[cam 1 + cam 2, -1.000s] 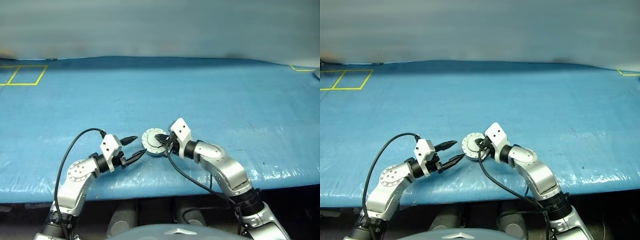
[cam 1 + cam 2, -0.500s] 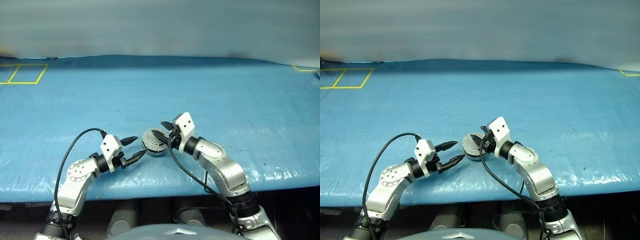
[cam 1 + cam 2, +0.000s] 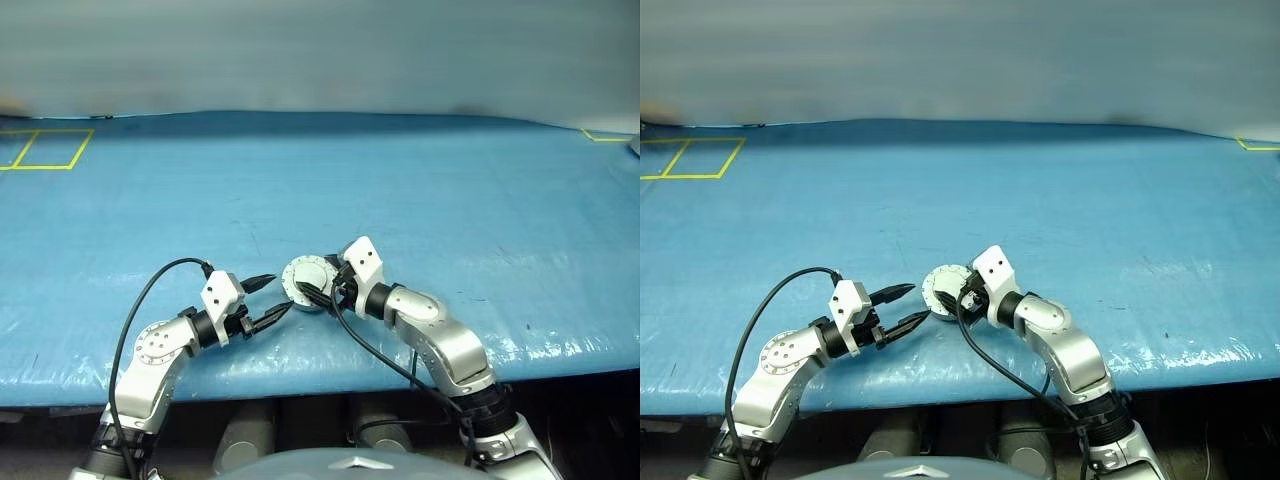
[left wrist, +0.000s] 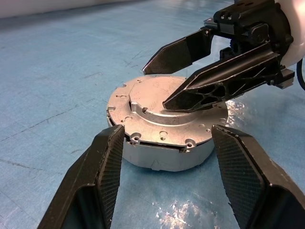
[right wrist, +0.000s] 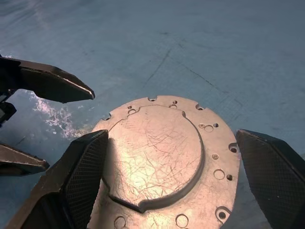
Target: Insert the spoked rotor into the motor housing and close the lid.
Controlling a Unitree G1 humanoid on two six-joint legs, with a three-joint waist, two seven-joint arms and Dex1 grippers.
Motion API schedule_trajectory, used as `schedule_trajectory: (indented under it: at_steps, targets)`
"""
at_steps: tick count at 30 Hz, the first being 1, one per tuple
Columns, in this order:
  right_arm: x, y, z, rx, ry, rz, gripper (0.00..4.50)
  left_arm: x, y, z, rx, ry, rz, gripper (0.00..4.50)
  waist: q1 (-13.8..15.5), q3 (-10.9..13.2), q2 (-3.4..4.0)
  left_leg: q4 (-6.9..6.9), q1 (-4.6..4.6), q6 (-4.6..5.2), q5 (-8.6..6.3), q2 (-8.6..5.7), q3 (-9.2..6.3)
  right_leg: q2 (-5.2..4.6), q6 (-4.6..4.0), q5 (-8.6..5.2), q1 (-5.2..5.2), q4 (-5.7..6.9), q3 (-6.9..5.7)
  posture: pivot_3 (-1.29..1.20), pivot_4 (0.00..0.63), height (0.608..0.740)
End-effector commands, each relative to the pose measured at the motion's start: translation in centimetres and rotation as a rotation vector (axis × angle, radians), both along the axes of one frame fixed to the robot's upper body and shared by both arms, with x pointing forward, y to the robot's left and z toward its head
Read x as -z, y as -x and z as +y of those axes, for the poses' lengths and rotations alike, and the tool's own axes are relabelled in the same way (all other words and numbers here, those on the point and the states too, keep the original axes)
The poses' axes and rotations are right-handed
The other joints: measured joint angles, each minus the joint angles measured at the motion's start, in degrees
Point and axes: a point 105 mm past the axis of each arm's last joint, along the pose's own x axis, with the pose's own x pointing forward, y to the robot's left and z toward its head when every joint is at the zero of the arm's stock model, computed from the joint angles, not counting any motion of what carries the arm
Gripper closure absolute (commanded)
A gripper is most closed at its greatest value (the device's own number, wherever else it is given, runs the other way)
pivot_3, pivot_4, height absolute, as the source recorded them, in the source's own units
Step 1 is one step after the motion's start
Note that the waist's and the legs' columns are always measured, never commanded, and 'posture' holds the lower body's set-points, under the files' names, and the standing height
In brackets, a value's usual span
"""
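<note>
Right end effector [image 3: 318,284] is hovering wide open over the lid [image 4: 162,114], which is lying closed and facing up on the motor housing [image 4: 164,155], standing upright on the blue surface [image 3: 420,190], while the left end effector [image 3: 268,298] is waiting open beside it.

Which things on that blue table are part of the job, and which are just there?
Part of the job:
- motor housing
- lid, lying closed on it
- left gripper, open beside it
- right gripper, open above the lid

Just there:
- blue table cover
- yellow tape squares
</note>
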Motion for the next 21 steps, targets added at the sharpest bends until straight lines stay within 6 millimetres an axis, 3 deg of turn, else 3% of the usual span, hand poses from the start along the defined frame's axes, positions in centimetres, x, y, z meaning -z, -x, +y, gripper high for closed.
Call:
schedule_trajectory:
  at_steps: [1,11,16,19,21]
  targets:
    - [-1.4,0.7,1.0,-0.074,0.021,-0.106,0.02,-0.6,0.0,-0.1,0.007,-0.001,-0.034,1.39,-0.03,0.00,0.00,0.00,0.00,0.00,0.00,0.00,0.00,0.00,0.00,0.00,0.00,0.00,0.00,0.00,0.150,0.740]
    - [-0.2,1.0,1.1,-0.122,0.151,-0.195,0.02,-0.3,0.1,-0.2,0.013,-0.007,-0.027,1.39,0.04,0.00,-0.01,0.00,0.00,0.00,0.00,-0.02,0.01,-0.01,0.00,0.00,0.01,-0.01,0.00,0.00,0.150,0.740]
    - [1.0,0.7,0.7,-0.090,0.155,-0.136,0.02,-0.3,0.1,-0.2,0.010,-0.007,-0.025,1.39,0.03,0.00,-0.01,0.00,0.01,0.00,0.00,0.00,0.00,0.00,0.00,0.00,0.01,0.00,-0.01,0.00,0.150,0.740]
    - [1.5,0.5,0.4,-0.068,0.155,-0.113,0.61,-0.3,0.1,-0.1,0.006,-0.006,-0.027,1.39,0.06,0.00,-0.02,0.00,0.04,0.00,0.00,0.00,0.00,0.00,0.00,0.00,0.05,-0.01,0.00,0.00,0.150,0.740]
    - [1.6,0.1,0.2,-0.031,0.151,-0.095,1.23,-0.3,0.1,0.0,0.003,-0.007,-0.028,1.39,0.07,-0.01,-0.02,0.01,0.07,0.00,0.00,0.00,0.00,-0.01,0.00,0.00,0.07,0.00,0.00,0.00,0.150,0.740]
